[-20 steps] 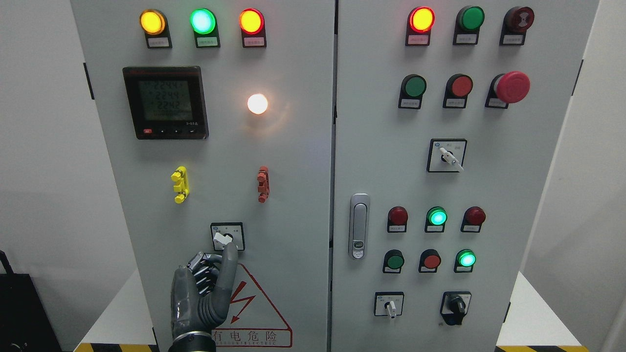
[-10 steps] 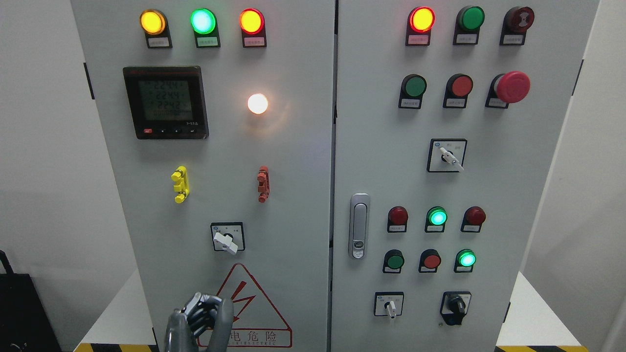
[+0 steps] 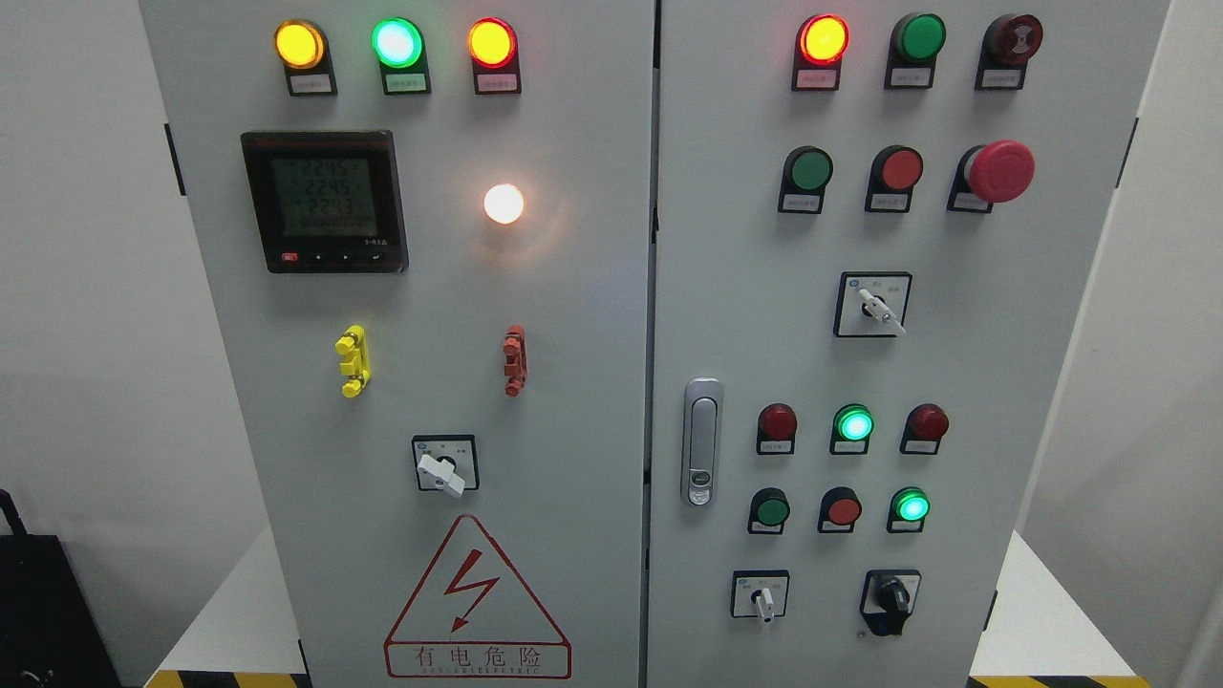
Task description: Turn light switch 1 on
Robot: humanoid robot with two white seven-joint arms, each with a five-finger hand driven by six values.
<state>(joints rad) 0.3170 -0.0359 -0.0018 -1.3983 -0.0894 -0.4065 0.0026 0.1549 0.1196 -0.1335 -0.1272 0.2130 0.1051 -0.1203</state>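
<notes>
The white rotary switch (image 3: 441,473) sits on the left door of the grey cabinet (image 3: 573,382), its knob tilted with the pointer toward the lower right. Above it a round white lamp (image 3: 504,203) glows brightly. No robot hand shows in the head view; both arms are out of the picture.
The left door also carries a digital meter (image 3: 324,202), lit yellow, green and red-ringed lamps along the top, yellow (image 3: 352,360) and red (image 3: 514,359) clips, and a red warning triangle (image 3: 477,600). The right door has a handle (image 3: 702,441), push buttons, a red emergency button (image 3: 999,171) and more rotary switches.
The left hand, whose finger touched the white rotary switch a second ago, dropped down past the warning triangle and has left the picture. The white lamp stays lit.
</notes>
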